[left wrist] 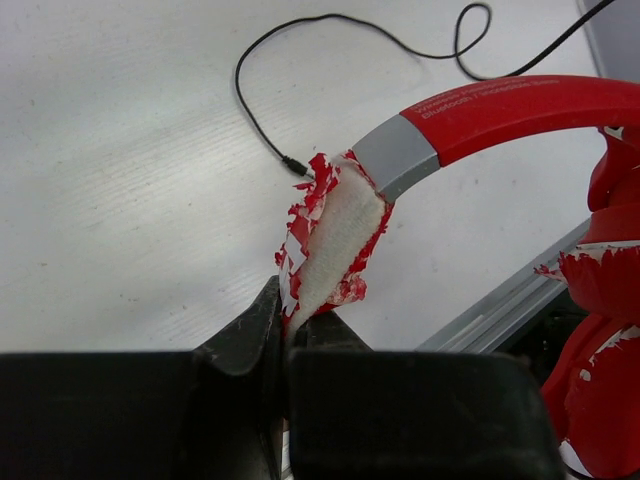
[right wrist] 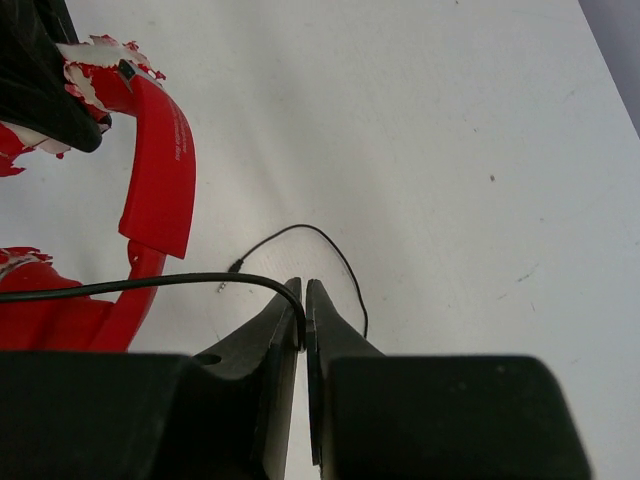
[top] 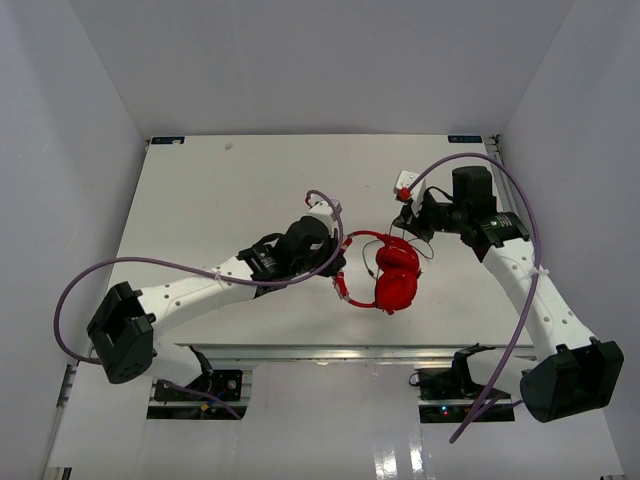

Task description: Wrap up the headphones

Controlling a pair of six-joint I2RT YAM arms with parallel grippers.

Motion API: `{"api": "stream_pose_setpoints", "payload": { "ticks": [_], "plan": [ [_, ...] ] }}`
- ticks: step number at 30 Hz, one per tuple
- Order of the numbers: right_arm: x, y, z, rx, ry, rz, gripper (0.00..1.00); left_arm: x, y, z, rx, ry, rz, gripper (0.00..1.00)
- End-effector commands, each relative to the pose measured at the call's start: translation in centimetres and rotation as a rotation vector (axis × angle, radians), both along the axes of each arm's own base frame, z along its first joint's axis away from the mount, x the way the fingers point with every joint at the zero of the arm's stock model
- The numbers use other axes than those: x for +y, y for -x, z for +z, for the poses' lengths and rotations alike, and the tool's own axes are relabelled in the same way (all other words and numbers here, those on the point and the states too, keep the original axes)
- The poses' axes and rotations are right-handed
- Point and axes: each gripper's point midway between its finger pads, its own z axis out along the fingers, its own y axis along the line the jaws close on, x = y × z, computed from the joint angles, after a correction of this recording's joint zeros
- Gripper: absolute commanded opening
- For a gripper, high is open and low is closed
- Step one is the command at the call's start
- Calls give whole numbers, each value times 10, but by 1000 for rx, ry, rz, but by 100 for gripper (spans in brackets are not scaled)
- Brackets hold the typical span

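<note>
The red headphones (top: 392, 278) are held up above the table's middle, both ear cups together near the front. My left gripper (top: 338, 268) is shut on the headband's torn, white-padded end (left wrist: 335, 240), just below the grey joint; the red headband (left wrist: 520, 105) arcs off to the right toward an ear cup (left wrist: 600, 330). The thin black cable (left wrist: 262, 130) loops across the table behind it. My right gripper (right wrist: 304, 285) stands behind the headphones, jaws nearly together on the black cable (right wrist: 120, 287), which runs left toward the headband (right wrist: 160, 170). The cable's plug (right wrist: 235, 266) rests on the table.
The table's metal front rail (top: 330, 351) runs just below the headphones. A small white and red piece (top: 404, 187) is mounted on the right wrist. Thick purple robot cables (top: 160, 265) arch over both arms. White walls enclose the table on three sides.
</note>
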Motion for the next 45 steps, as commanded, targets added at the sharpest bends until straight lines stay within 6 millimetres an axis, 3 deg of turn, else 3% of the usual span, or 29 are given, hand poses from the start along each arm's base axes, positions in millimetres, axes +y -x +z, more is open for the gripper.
{"api": "stream_pose_setpoints", "payload": {
  "ticks": [1, 10, 15, 23, 28, 34, 45],
  "plan": [
    [20, 4, 11, 25, -122, 95, 12, -10, 9, 57, -56, 173, -29, 0],
    [30, 12, 9, 95, -205, 149, 13, -21, 15, 60, -39, 181, -81, 0],
    [32, 9, 15, 104, -232, 125, 11, -30, 18, 49, -11, 162, -110, 0],
    [26, -1, 6, 93, -233, 56, 10, -38, 21, 38, 11, 139, -142, 0],
    [19, 0, -7, 97, -233, 28, 11, -28, 16, 48, -23, 130, -97, 0],
    [15, 0, -1, 119, -284, 38, 15, -14, 19, 56, -39, 128, -74, 0],
    [39, 20, 8, 205, -421, 231, 22, -8, 17, 96, -80, 145, -54, 0]
  ]
}}
